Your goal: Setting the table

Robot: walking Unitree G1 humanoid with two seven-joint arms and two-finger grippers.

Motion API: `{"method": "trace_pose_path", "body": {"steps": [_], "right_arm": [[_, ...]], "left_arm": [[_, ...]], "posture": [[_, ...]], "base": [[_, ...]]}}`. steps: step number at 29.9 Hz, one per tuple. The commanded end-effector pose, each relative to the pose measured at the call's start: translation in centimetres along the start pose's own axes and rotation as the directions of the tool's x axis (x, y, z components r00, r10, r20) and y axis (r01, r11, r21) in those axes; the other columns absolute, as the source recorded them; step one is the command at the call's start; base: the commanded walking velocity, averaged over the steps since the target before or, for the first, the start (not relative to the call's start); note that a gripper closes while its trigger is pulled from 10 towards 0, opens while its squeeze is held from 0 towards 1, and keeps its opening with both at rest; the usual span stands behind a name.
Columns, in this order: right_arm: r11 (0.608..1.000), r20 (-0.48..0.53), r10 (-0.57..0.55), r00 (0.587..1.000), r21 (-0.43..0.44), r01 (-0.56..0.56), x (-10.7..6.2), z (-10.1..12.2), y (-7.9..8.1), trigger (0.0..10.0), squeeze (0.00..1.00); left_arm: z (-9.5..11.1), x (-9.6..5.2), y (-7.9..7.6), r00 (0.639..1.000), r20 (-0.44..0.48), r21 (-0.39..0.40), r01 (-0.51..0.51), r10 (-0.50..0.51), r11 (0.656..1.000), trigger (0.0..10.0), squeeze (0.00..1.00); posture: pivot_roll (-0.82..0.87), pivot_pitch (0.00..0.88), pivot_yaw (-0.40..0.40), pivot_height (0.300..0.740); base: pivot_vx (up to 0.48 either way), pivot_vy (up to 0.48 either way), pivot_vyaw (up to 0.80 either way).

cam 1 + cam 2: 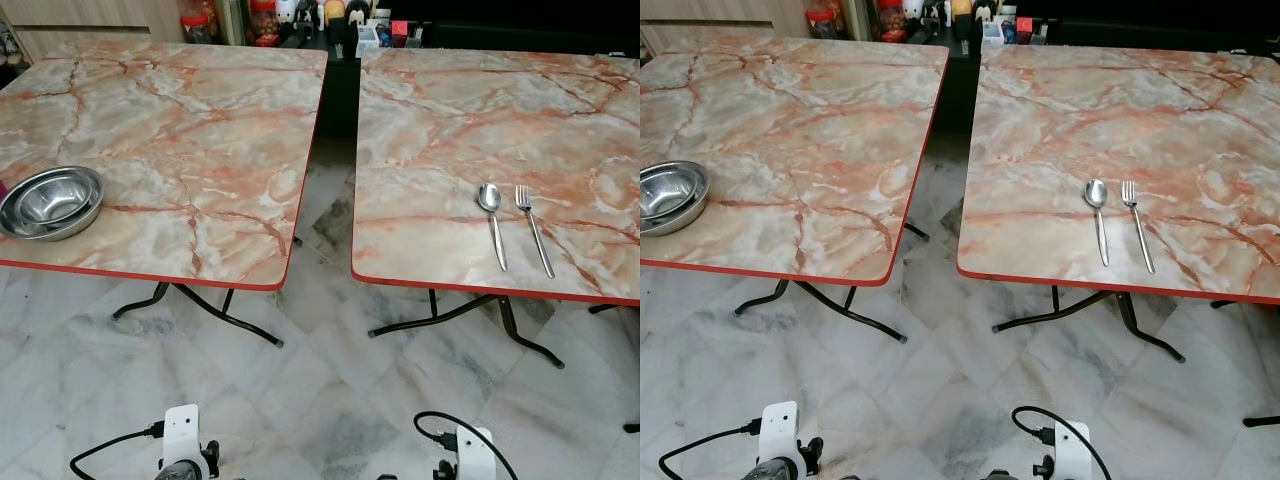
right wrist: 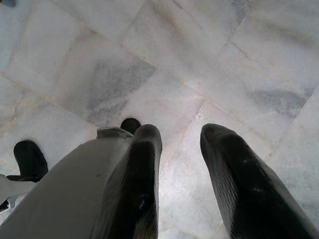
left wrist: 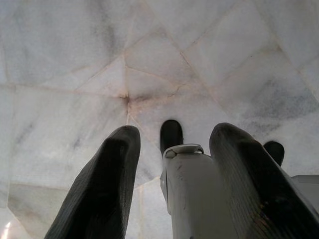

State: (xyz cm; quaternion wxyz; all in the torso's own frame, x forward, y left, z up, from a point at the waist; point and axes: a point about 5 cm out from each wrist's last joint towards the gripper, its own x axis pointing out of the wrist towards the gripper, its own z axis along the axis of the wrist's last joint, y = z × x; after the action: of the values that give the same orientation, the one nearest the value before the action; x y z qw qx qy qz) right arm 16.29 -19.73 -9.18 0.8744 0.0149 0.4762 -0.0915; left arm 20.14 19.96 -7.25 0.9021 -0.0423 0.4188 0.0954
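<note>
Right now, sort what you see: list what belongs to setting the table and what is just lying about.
For the job:
- spoon
- fork
- steel bowls
- right table
- left table

Just lying about:
- jars and bottles beyond the tables

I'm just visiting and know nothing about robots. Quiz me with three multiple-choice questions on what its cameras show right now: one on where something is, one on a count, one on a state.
1. Where does the fork lie?
A. In the steel bowl
B. On the right table, beside the spoon
C. On the floor

2. How many marble-patterned tables stand ahead?
A. One
B. Two
C. Three

3. How are the left gripper fingers?
A. Open, holding nothing
C. Shut on a spoon
B. Shut on a bowl

Answers: 1 B, it rests next to the spoon on the right table. 2 B, the left table bears the steel bowl. 3 A, a gap over floor tiles.
</note>
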Motion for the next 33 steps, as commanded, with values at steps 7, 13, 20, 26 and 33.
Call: {"method": "trace_pose_path", "body": {"steps": [7, 13, 20, 26, 33], "right_arm": [[0.998, 0.278, 0.016, 0.961, -0.063, 0.002, -0.5, 2.2, 0.1, 10.0, 0.0], [0.998, 0.335, 0.015, 0.942, -0.056, 0.004, -0.7, 2.6, 0.1, 10.0, 0.0], [0.998, 0.416, 0.018, 0.909, -0.067, 0.011, -1.1, 3.2, 0.1, 10.0, 0.0], [0.997, 0.599, 0.015, 0.801, -0.067, 0.031, -1.2, 11.5, -1.0, 10.0, 0.0], [0.996, 0.739, 0.044, 0.673, -0.085, 0.028, -2.7, 18.3, -1.1, 10.0, 0.0]], "left_arm": [[-0.9, -0.2, 0.3, 0.999, -0.032, 0.0, -0.005, 0.005, 1.0, 10.0, 0.0], [-0.9, -0.2, 0.4, 1.0, -0.031, -0.003, -0.007, 0.007, 1.0, 10.0, 0.0], [-0.9, -0.2, 0.4, 1.0, -0.027, -0.003, -0.01, 0.01, 1.0, 10.0, 0.0], [-0.8, -0.2, 0.5, 1.0, -0.021, 0.0, -0.012, 0.012, 1.0, 10.0, 0.0], [-0.6, -0.1, 0.5, 1.0, -0.015, -0.002, -0.013, 0.012, 1.0, 10.0, 0.0]], "posture": [[-0.04, 0.146, 0.004, 0.711], [-0.03, 0.146, 0.003, 0.711], [-0.03, 0.149, 0.005, 0.711], [-0.03, 0.15, 0.007, 0.711], [-0.03, 0.149, 0.008, 0.711]], "base": [[0.0, 0.0, 0.0], [0.0, 0.0, 0.0], [0.0, 0.0, 0.0], [0.0, 0.0, 0.0], [0.0, 0.0, 0.0]]}}
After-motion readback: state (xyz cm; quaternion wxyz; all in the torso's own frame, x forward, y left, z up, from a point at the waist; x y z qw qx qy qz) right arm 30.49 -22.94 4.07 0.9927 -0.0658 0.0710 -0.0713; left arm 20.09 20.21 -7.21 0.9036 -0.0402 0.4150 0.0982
